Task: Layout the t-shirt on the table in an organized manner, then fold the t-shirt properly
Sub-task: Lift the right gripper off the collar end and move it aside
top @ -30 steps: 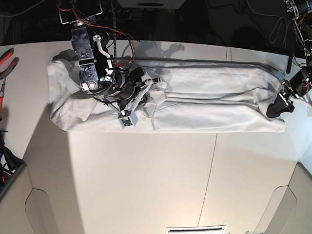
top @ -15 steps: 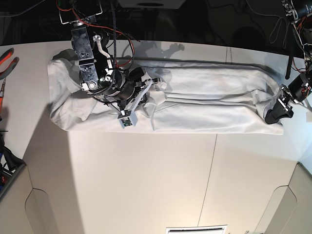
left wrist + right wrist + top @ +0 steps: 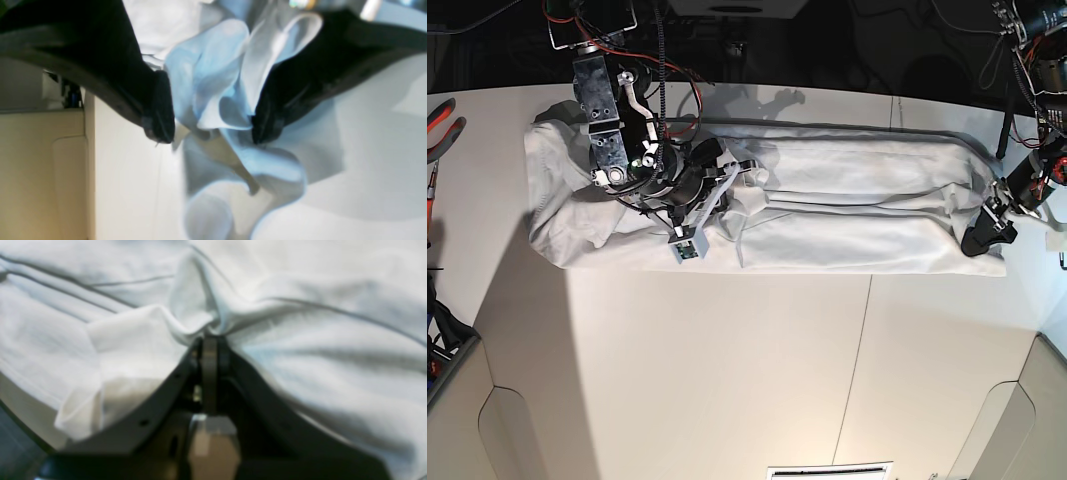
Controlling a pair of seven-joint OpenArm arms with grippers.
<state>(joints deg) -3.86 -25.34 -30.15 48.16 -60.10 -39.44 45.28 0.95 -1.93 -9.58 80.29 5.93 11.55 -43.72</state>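
Note:
The white t-shirt (image 3: 847, 215) lies as a long wrinkled band across the far side of the white table (image 3: 727, 350). My right gripper (image 3: 739, 178) is over the band's left-middle part; in the right wrist view it (image 3: 210, 340) is shut, pinching a raised fold of the t-shirt (image 3: 300, 340). My left gripper (image 3: 979, 240) is at the band's right end. In the left wrist view it (image 3: 213, 130) has its black fingers (image 3: 160, 116) apart, with a bunched piece of the t-shirt (image 3: 213, 66) between them.
Red-handled pliers (image 3: 442, 125) lie at the table's left edge. A thin dark seam (image 3: 857, 350) runs across the tabletop. Cut-out corners (image 3: 517, 440) are at the near left and near right. Cables hang behind the far edge.
My left gripper has moved down and left along the shirt's right end, and that end has shifted slightly inward. The right arm has not moved.

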